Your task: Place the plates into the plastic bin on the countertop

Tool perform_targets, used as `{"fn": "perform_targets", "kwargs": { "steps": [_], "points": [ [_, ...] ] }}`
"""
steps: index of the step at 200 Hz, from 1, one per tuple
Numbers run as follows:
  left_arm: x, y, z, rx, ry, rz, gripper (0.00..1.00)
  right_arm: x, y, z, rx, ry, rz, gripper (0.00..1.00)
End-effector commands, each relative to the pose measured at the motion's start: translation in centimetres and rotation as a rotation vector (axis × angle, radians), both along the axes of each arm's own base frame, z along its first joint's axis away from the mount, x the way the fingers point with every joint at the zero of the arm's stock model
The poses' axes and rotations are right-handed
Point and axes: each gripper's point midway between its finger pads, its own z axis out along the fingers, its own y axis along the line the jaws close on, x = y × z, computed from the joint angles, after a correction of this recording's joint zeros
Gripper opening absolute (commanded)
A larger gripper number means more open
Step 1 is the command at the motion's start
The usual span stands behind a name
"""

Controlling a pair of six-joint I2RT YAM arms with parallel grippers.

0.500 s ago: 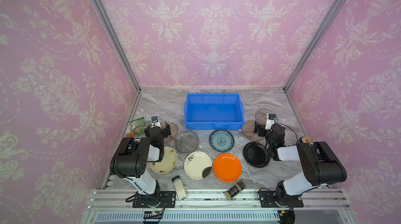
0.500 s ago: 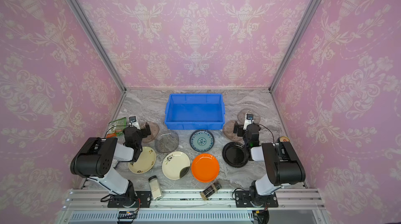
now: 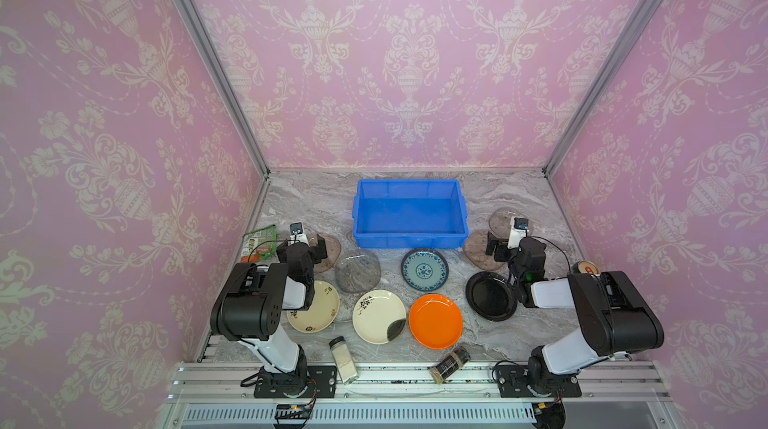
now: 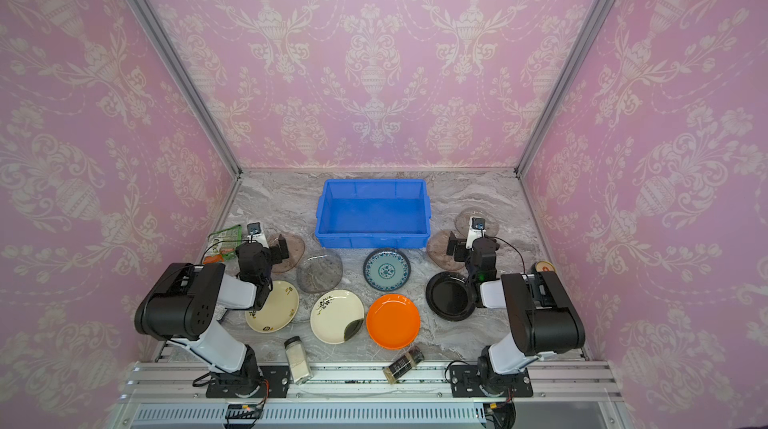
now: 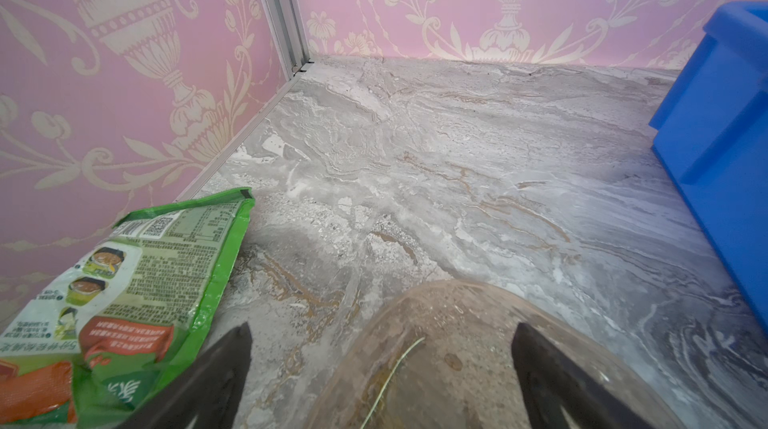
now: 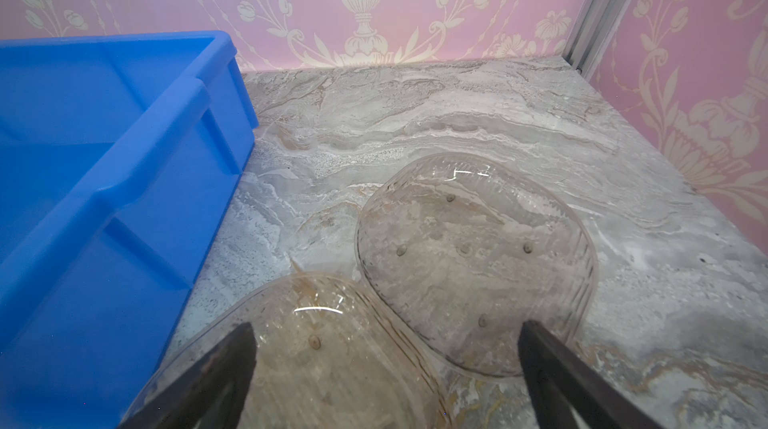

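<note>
Nine plates are visible on the countertop (image 3: 311,198) and none in the plastic bin (image 3: 409,240), which sits empty at far centre. Vs half a sec ago nothing has really shifted: both arms are in the same spots and no plate has moved, so I'd say the job is at its very start. The left gripper (image 5: 382,327) hangs w/ jaws spread wide and empty over the pinkish glass plate (image 5: 457,364) at far left, just right of the green snack packet (image 5: 145,281). Contact w/ the plate: can't tell. The right gripper (image 6: 386,325) is likewise wide and empty, low over the near clear plate (image 6: 332,364) beside the bin's right wall. The far clear plate (image 6: 473,264) is touching or just overlapping it, can't tell which. On the near side of the bin lie the grey glass plate (image 3: 357,271), teal plate (image 3: 424,269), black plate (image 3: 488,296), left cream plate (image 3: 322,310), middle cream plate (image 3: 376,314) and orange plate (image 3: 435,321). Two spice jars (image 3: 343,358) at the near edge aren't part of the job. Prob. each arm takes its glass plate first. Thin rims lying flat on marble will be hard to pinch and may slide.
</note>
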Motion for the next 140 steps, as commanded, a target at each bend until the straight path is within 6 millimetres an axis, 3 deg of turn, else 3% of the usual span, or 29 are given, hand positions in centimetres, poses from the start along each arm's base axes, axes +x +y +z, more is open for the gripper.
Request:
{"fn": "perform_targets", "kwargs": {
  "steps": [1, 73, 91, 125, 140],
  "points": [
    [0.3, 0.0, 0.8, 0.007, -0.020, -0.005, 0.99, 0.3, 0.0, 0.7, -0.014, -0.023, 0.011, 1.00],
    [0.3, 0.0, 0.8, 0.008, -0.021, -0.005, 0.99, 0.3, 0.1, 0.7, -0.014, -0.021, 0.012, 1.00],
    [0.7, -0.9, 0.6, 0.006, -0.005, -0.063, 0.99, 0.3, 0.0, 0.8, -0.016, -0.026, 0.011, 1.00],
    [0.9, -1.4, 0.6, 0.004, 0.000, -0.097, 0.99, -0.2, -2.2, 4.7, -0.080, 0.007, -0.181, 1.00],
    [0.9, -1.5, 0.6, 0.003, 0.000, -0.098, 0.99, 0.0, -2.9, 8.0, -0.019, -0.012, -0.247, 1.00]
  ]
}}
